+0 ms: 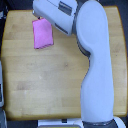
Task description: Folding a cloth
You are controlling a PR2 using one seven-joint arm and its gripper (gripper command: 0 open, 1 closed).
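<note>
The pink cloth (pixel 43 34) lies flat on the wooden table (pixel 45 75), toward the far corner on the exterior view's left. It looks like a small upright rectangle with a slightly uneven top edge. My white arm (pixel 95 60) rises from the bottom right, bends at the top and reaches left over the table. Its end hangs right above the cloth's top edge, where a small dark part of the gripper (pixel 40 19) shows. The forearm hides the fingers, so whether they are open or holding the cloth cannot be made out.
A grey object (pixel 2 87) stands beyond the table's edge on the exterior view's left. My white base (pixel 60 123) shows at the bottom edge. The arm covers much of the table's right half.
</note>
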